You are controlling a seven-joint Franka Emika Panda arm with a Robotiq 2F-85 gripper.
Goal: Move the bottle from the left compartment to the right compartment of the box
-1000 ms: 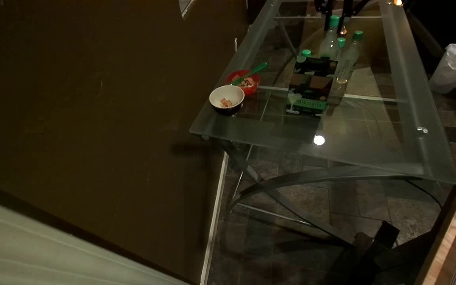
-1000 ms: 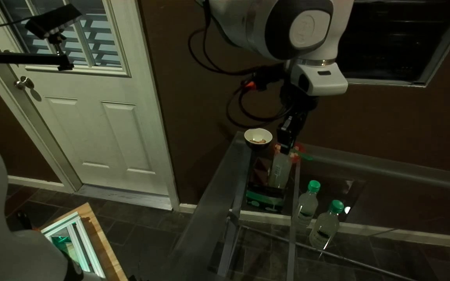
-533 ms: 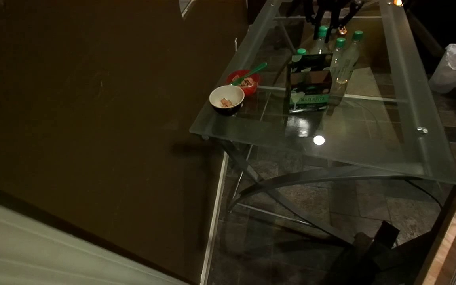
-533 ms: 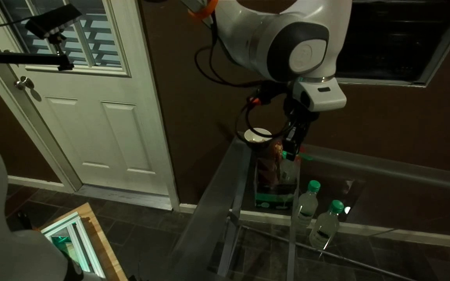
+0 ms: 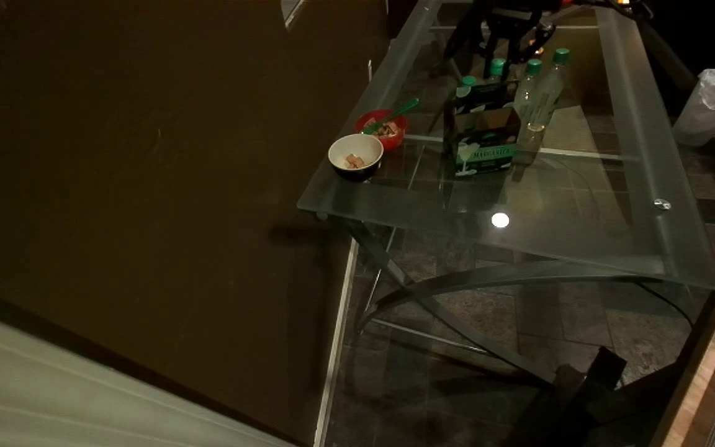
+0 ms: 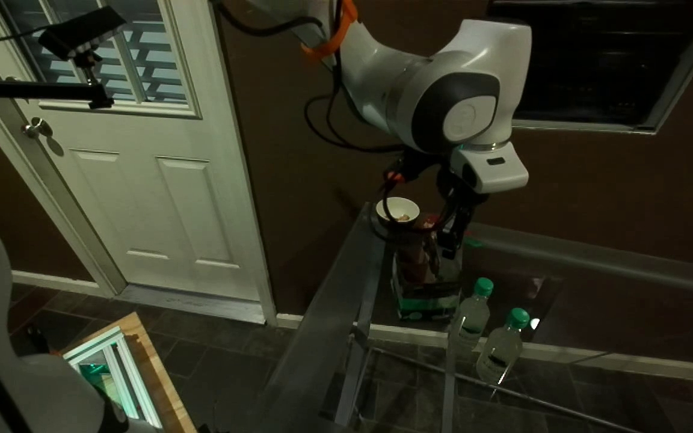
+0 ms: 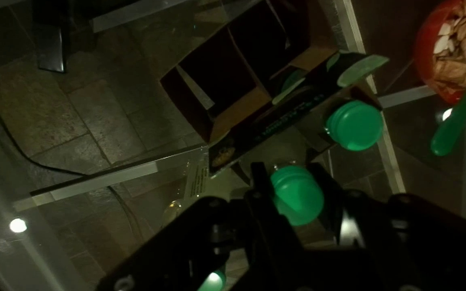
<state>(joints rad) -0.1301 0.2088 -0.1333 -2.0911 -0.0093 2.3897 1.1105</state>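
Note:
The bottle has a green cap (image 7: 297, 196) and a pale see-through body; its cap also shows in an exterior view (image 5: 498, 66). My gripper (image 7: 289, 167) is shut on it at the cap, with one dark finger on each side; it is also in both exterior views (image 5: 499, 73) (image 6: 449, 252). The bottle stands in the box (image 5: 486, 160), behind the central panel, with its lower body hidden. In the wrist view, the box (image 7: 281, 117) has another capped bottle (image 7: 354, 125) in the compartment beside it. The compartments across the panel look dark. The box's green side shows in an exterior view (image 6: 425, 307).
Two more green-capped bottles (image 6: 471, 319) (image 6: 501, 349) stand on the glass table (image 5: 581, 242) close beside the box. A white-lined bowl (image 5: 355, 149) and a red bowl (image 5: 398, 138) with a green spoon (image 5: 402, 108) stand near the wall-side edge.
My gripper has moved down with the bottle, which has sunk from raised above the box to deep behind its panel. The box has shifted and turned slightly.

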